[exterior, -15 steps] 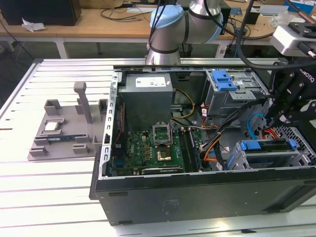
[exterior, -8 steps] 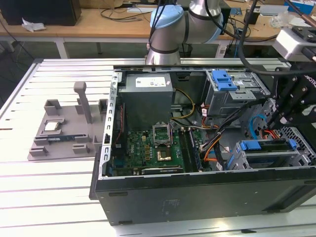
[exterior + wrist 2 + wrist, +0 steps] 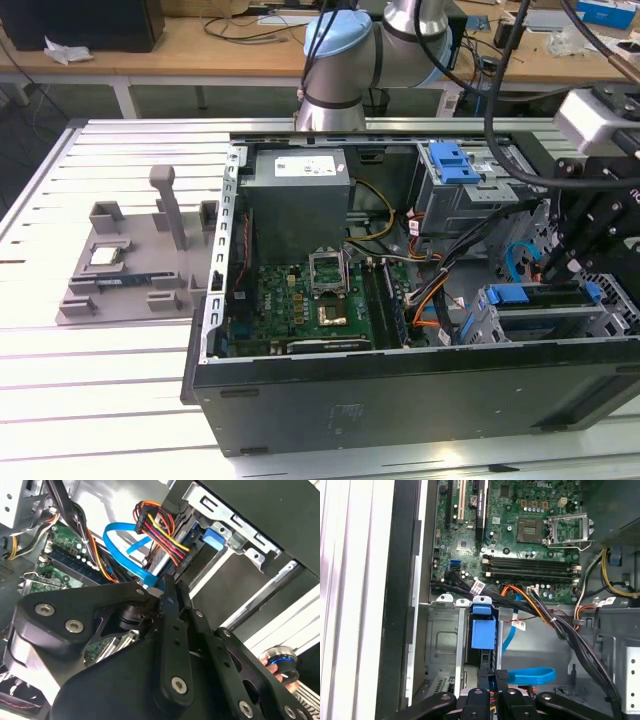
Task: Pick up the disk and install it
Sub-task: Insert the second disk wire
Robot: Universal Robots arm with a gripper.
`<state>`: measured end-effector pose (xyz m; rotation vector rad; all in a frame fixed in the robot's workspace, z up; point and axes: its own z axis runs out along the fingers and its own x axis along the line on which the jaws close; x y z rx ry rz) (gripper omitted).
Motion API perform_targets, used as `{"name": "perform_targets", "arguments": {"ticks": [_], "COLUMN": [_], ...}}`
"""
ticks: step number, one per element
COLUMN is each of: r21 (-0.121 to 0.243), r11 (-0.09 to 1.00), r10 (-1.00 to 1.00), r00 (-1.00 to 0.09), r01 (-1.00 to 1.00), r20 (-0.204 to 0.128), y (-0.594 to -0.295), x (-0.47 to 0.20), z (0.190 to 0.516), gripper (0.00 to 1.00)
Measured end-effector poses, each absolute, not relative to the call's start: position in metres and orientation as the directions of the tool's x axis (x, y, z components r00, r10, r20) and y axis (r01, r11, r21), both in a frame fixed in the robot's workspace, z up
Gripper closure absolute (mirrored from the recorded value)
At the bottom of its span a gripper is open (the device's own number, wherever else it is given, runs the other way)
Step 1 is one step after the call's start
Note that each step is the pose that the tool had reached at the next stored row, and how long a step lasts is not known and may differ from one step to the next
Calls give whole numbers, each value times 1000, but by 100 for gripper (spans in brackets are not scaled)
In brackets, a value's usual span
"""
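The exterior view takes in the whole open computer case (image 3: 400, 400) lying on the slatted table (image 3: 100, 400), with a grey fixture (image 3: 130, 270) right beside it on that view's left, and the gripper (image 3: 560, 265) lowered into the case's corner on that view's right. The first wrist view looks straight down into that corner: the drive cage (image 3: 442, 640) beside the motherboard (image 3: 520, 530), and a blue cable (image 3: 532, 675) looping just by the gripper (image 3: 497, 677).

The disk (image 3: 540, 297) sits in the cage, standing on edge with its blue bracket uppermost. Its long axis runs across the exterior view, left to right. In the first wrist view the disk (image 3: 482, 632) has its blue tab end towards the motherboard, the other end towards the gripper.

In the second wrist view the gripper (image 3: 167, 587) has its fingers (image 3: 172, 630) drawn together – nothing visible between them
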<state>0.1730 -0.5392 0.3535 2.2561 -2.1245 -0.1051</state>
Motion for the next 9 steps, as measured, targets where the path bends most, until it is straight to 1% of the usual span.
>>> {"name": "perform_targets", "arguments": {"ticks": [9], "r21": [77], "r11": [-81], "r10": [-997], "r00": [80], "r01": [-994], "r20": [-15], "y": [-539], "x": [175], "z": [342], "gripper": [84]}}
